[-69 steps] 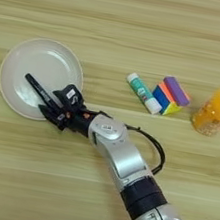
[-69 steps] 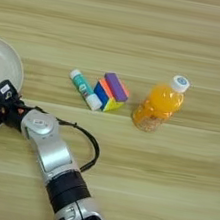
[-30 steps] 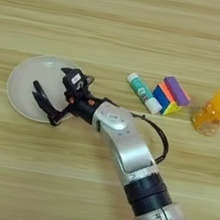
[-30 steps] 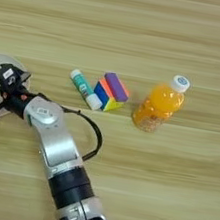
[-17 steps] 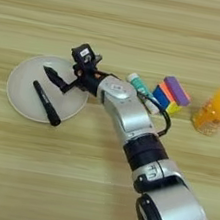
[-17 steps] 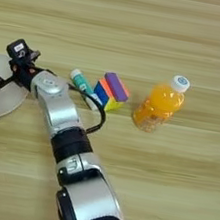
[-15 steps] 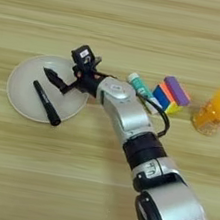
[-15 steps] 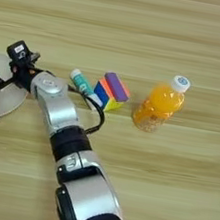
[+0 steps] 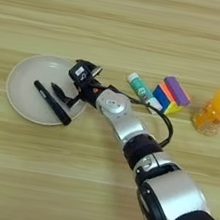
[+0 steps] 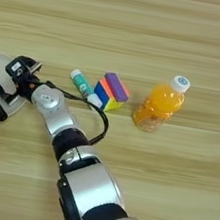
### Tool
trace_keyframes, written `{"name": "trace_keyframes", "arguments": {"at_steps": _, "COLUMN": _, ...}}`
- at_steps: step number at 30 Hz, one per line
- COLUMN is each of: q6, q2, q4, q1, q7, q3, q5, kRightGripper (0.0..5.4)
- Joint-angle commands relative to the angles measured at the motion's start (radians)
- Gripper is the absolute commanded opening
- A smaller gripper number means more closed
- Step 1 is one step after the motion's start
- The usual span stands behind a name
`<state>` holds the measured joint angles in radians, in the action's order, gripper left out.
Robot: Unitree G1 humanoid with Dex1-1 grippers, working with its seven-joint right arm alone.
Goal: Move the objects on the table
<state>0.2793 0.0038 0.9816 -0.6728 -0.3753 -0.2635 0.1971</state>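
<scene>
The round pale plate (image 9: 24, 75) lies at the left of the table (image 9: 123, 28). On it rests the slim black marker pen (image 9: 52, 103), slanting toward the plate's near right rim. My right gripper (image 9: 70, 81) hovers over the plate's right edge, open and holding nothing, with one black finger (image 9: 60, 93) just right of the marker. The silver forearm (image 9: 124, 124) runs in from the bottom right. To the right lie the teal tube with its white cap (image 9: 142, 89) and, touching it, the small multicoloured cube (image 9: 169, 94).
An orange juice bottle with a white cap (image 10: 160, 108) stands right of the cube. A black cable (image 9: 162, 126) loops off the forearm just in front of the tube and cube.
The marker, held over the plate 2.3 s ago, now lies on the plate. The gripper has let go, swung to the plate's right edge, and moved slightly nearer in the last half second.
</scene>
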Motion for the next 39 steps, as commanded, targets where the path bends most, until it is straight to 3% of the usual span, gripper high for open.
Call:
{"name": "trace_keyframes", "arguments": {"at_steps": 1, "q6": 0.059, "q2": -0.019, "q4": -0.005, "q1": -0.103, "q7": 0.068, "q3": 0.005, "q5": 0.036, "kRightGripper": 5.39}}
{"name": "trace_keyframes", "arguments": {"at_steps": 14, "q6": 0.096, "q2": -0.150, "q4": -0.020, "q1": -0.097, "q7": 0.123, "q3": 0.013, "q5": 0.112, "kRightGripper": 5.39}}
{"name": "trace_keyframes", "arguments": {"at_steps": 22, "q6": 0.102, "q2": -0.173, "q4": -0.004, "q1": -0.089, "q7": 0.120, "q3": 0.034, "q5": 0.097, "kRightGripper": 5.39}}
{"name": "trace_keyframes", "arguments": {"at_steps": 24, "q6": 0.115, "q2": -0.166, "q4": -0.035, "q1": -0.078, "q7": 0.106, "q3": 0.054, "q5": 0.068, "kRightGripper": 5.39}}
{"name": "trace_keyframes", "arguments": {"at_steps": 28, "q6": 0.122, "q2": -0.172, "q4": -0.274, "q1": -0.003, "q7": 0.068, "q3": 0.113, "q5": -0.023, "kRightGripper": 5.39}}
{"name": "trace_keyframes", "arguments": {"at_steps": 34, "q6": 0.028, "q2": -0.221, "q4": -0.632, "q1": 0.127, "q7": 0.034, "q3": 0.174, "q5": -0.075, "kRightGripper": 5.39}}
{"name": "trace_keyframes", "arguments": {"at_steps": 39, "q6": -0.039, "q2": -0.275, "q4": -0.771, "q1": 0.225, "q7": 0.041, "q3": 0.258, "q5": -0.104, "kRightGripper": 5.39}}
